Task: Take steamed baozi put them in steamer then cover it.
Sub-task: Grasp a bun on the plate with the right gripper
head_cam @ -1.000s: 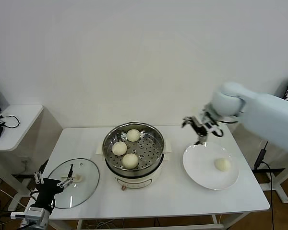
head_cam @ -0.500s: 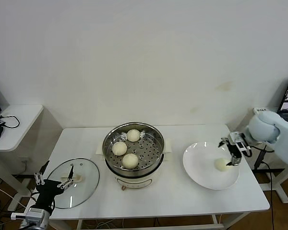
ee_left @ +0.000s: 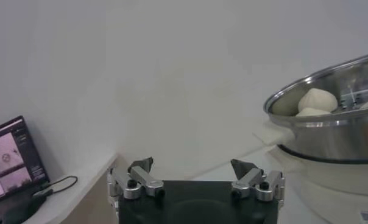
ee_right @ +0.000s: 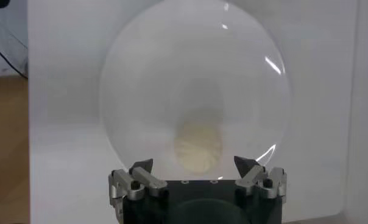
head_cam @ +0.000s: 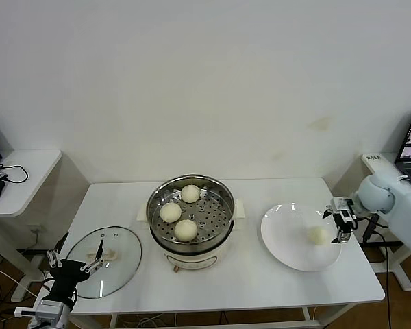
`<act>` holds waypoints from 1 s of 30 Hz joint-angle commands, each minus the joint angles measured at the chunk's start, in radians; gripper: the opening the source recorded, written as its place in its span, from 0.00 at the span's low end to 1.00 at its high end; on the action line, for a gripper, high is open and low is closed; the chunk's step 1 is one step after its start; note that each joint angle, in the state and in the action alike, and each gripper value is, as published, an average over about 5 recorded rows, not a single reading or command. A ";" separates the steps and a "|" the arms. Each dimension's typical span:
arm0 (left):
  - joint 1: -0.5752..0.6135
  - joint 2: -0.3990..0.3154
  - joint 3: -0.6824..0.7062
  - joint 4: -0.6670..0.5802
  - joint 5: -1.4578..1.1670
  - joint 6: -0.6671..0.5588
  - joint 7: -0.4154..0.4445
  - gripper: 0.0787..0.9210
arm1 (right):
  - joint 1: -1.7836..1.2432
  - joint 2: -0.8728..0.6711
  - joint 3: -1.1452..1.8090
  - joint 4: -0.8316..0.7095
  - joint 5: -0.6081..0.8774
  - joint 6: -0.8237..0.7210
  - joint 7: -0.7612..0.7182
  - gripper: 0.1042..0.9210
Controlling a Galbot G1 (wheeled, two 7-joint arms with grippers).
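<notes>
At the desk's right edge I hold the right tool [head_cam: 340, 220] wide beside the plate's [head_cam: 288, 248] baozi [head_cam: 318, 235]; left tool [head_cam: 74, 260] wide, parked by the left edge.

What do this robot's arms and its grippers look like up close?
The right arm is a smooth, rounded, pale bluish-white shell. The right gripper and left gripper each have a black body with two silvery metal brackets carrying short dark pointed fingers, fixed by small screws.

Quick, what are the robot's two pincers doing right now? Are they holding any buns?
Left pincer: open, empty, by the glass lid.
Right pincer: open, empty, beside the last bun on the white plate.
</notes>
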 commanded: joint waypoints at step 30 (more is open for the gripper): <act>0.003 0.000 -0.008 0.010 0.001 0.000 0.000 0.88 | -0.025 0.180 0.053 -0.233 -0.105 0.023 0.009 0.69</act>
